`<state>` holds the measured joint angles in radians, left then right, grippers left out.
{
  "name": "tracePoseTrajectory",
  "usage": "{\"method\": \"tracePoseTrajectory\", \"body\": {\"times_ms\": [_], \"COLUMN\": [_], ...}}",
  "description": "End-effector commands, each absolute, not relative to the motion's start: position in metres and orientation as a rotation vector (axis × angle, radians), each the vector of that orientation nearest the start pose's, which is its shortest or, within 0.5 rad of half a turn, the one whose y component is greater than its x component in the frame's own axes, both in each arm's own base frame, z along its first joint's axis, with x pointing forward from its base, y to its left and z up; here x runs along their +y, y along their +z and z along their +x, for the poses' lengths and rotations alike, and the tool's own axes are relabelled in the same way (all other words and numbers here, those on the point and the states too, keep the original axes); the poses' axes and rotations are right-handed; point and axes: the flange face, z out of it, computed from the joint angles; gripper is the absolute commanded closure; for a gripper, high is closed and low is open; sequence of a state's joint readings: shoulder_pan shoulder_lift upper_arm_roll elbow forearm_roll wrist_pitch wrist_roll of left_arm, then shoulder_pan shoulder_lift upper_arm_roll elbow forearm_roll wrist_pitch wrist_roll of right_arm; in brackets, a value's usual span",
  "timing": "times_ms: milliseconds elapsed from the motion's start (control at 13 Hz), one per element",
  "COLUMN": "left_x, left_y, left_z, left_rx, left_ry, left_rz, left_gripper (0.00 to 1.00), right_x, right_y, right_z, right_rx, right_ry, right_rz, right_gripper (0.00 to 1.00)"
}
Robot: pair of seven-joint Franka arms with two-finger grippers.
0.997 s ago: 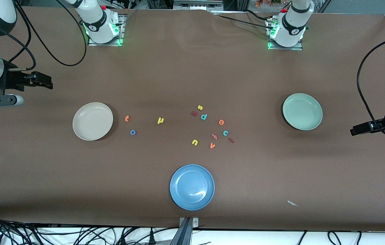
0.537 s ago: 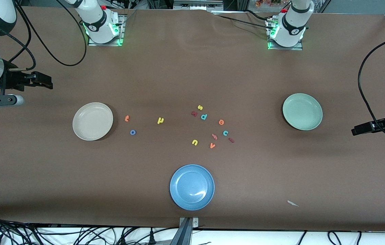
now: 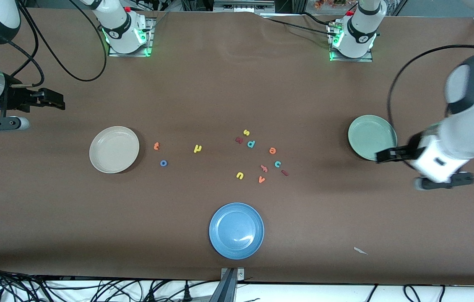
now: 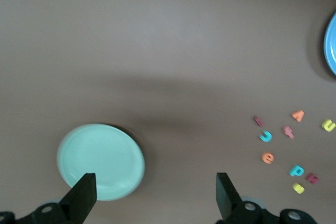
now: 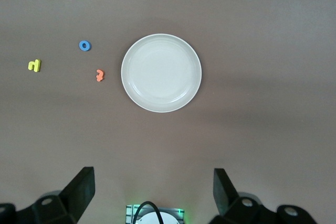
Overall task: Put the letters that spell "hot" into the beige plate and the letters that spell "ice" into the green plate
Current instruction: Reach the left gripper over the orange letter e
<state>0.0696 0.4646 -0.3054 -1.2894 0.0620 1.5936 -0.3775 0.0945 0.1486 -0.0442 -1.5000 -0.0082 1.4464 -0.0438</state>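
The beige plate (image 3: 114,149) (image 5: 161,72) lies toward the right arm's end of the table, with nothing in it. Beside it lie the orange t (image 3: 156,146) (image 5: 98,75), blue o (image 3: 163,163) (image 5: 84,45) and yellow h (image 3: 197,148) (image 5: 34,65). The green plate (image 3: 371,136) (image 4: 100,161) holds nothing. In the middle cluster are the orange e (image 3: 272,150) (image 4: 268,157), teal c (image 3: 277,164) (image 4: 266,137) and dark red i (image 3: 285,172) (image 4: 258,121). My left gripper (image 3: 381,156) (image 4: 156,192) hangs open over the green plate's nearer rim. My right gripper (image 3: 58,102) (image 5: 152,190) waits open, apart from the beige plate.
A blue plate (image 3: 236,230) sits near the table's front edge. Other letters lie in the cluster: yellow s (image 3: 246,132), teal p (image 3: 251,144), yellow u (image 3: 240,175), orange v (image 3: 261,179). A white scrap (image 3: 360,251) lies nearer the camera than the green plate.
My left arm has swung in from the table's end to the green plate's rim. The right arm and all letters have stayed put.
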Motion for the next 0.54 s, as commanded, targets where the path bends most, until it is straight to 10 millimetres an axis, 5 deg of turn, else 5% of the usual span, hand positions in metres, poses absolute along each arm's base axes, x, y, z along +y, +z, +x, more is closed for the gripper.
{"method": "tracePoseTrajectory", "body": {"times_ms": [0,230,460], "left_x": [-0.176,-0.237,-0.277], "left_y": [0.426,0.365,0.306], "left_z": [0.657,0.654,0.631], "left_rx": [-0.323,-0.499,-0.61], "left_ry": [0.405,0.366,0.31], "left_rz": [-3.13,-3.137,-3.138], "left_gripper": [0.0,0.0,0.0], "right_x": [0.03,0.03,0.03], "right_y": [0.566,0.566,0.566], "right_z": [0.577,0.577,0.577], "right_rx": [-0.144,-0.148,-0.148], "right_ry": [0.317,0.314,0.317], "right_rz": [-3.116,-3.116,-3.116], "right_gripper": [0.0,0.0,0.0]}}
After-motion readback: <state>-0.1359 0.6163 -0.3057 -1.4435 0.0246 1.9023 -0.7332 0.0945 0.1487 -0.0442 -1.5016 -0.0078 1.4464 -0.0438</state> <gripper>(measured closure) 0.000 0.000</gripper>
